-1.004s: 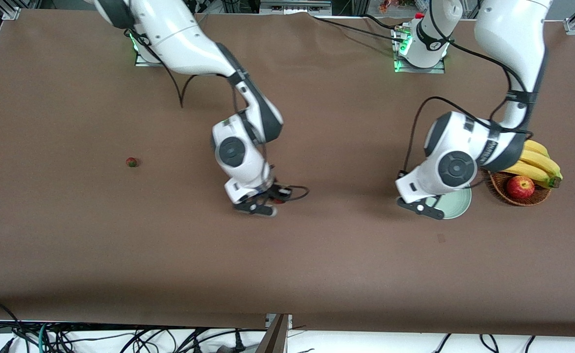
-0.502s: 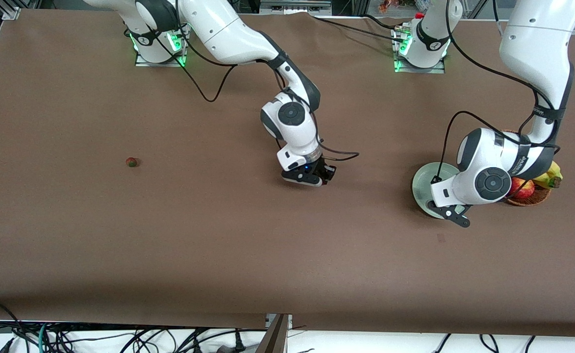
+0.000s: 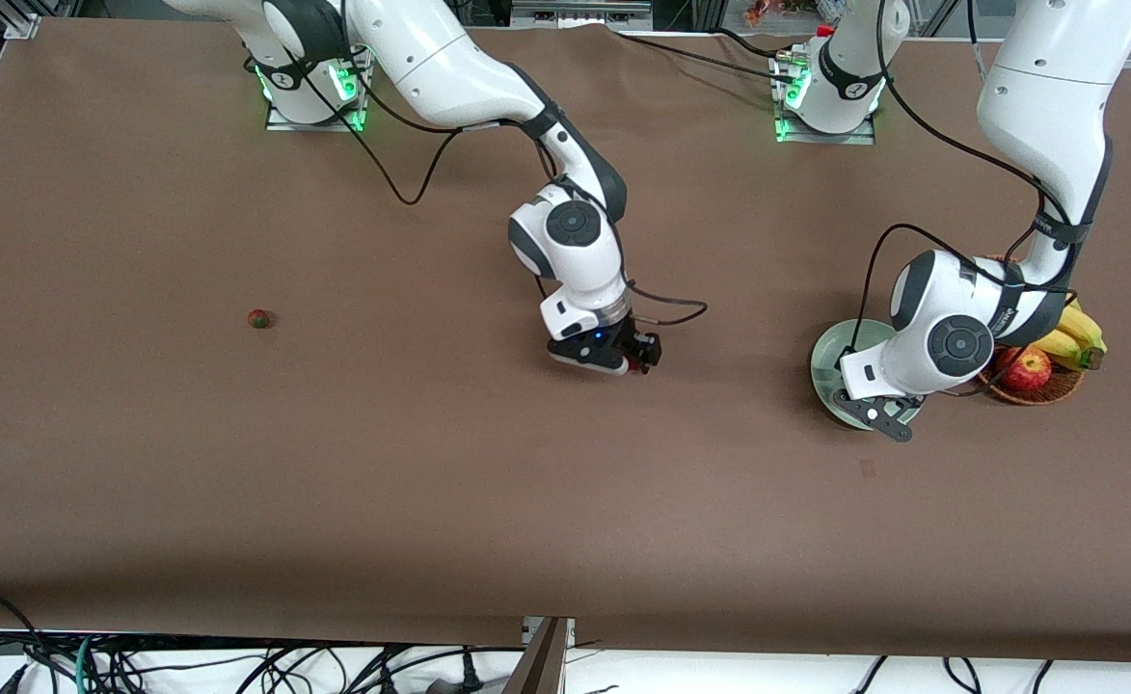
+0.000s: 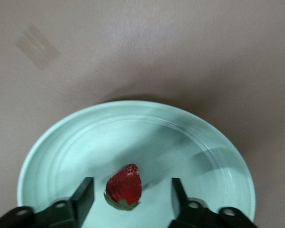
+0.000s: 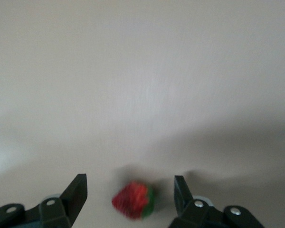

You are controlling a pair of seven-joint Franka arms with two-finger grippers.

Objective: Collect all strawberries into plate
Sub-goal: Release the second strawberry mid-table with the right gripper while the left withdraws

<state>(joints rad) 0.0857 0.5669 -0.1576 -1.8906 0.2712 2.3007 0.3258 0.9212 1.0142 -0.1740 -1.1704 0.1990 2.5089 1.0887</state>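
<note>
3 strawberries in view, listed by place.

Item 1: strawberry (image 4: 124, 186) lying in the plate (image 3: 825, 361), between the spread fingers (image 4: 84, 197) of my left gripper (image 3: 879, 421), which touch nothing. The left gripper hangs low over the plate's edge that lies nearer the front camera. Delivered, as I judge it.

Item 2: strawberry (image 5: 134, 200) on the table (image 3: 430, 501), mid-table, between the spread fingers (image 5: 78, 190) of my right gripper (image 3: 623, 361). The right gripper sits low over this berry with a gap on each side, so no grip is made. In the front view it shows as a red speck at the fingertips.

Item 3: strawberry (image 3: 258, 318) alone on the table, toward the right arm's end, well apart from both grippers.

Other stock: wicker basket (image 3: 1033, 393) beside the plate, with an apple (image 3: 1025, 367) and bananas (image 3: 1078, 334). Not part of this job.

Step in hand: releasing item 2, just set down. Next move, by my judgement: open my right fingers clear of the berry, leave it on the table, and swing the right arm toward item 3. My left gripper should clear off the plate. Items 2 and 3 remain to be put in the plate.
</note>
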